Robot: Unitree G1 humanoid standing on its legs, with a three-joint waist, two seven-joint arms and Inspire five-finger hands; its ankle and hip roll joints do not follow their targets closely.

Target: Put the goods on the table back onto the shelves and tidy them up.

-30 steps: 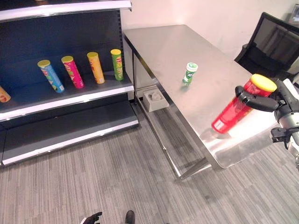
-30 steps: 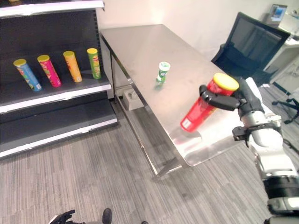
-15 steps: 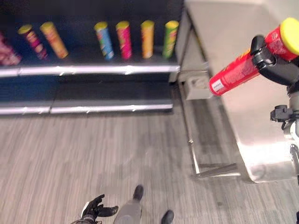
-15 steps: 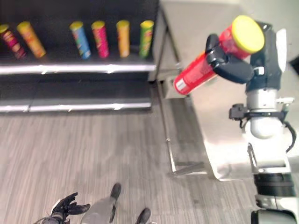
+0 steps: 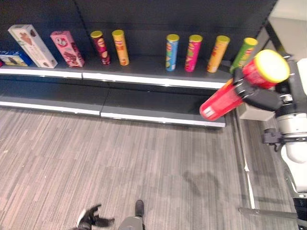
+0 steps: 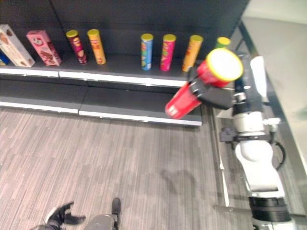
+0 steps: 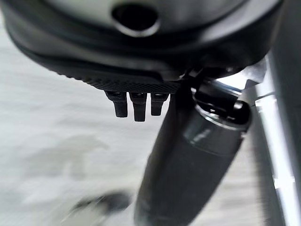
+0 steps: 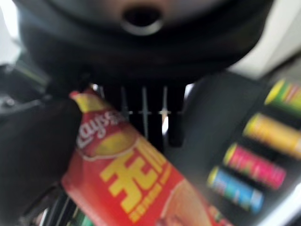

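Now the whole picture has swung away from the table, which a second ago carried a small green container, and the shelves [image 5: 144,79] sit square ahead: the camera has turned, not the goods. That reads as the carry leg of the job, with placing yet to come. At far left a few boxes [image 5: 45,45] lean on the middle shelf, then two tubes [image 5: 110,46], then a gap, then a row of four tubes [image 5: 206,48]. Low at the left the left hand [image 5: 93,221] hangs by the floor, blurred, but its fingers stand wide apart. Right of centre the red tube [image 5: 225,98] with its yellow lid is tilted in the air before the shelf's right end, clasped near its top by the curled fingers of the right hand [image 5: 256,96] (its wrist view shows thumb and fingers around the tube). The green tube is partly hidden behind it, and the table edge [image 6: 288,139] is cut off at right.
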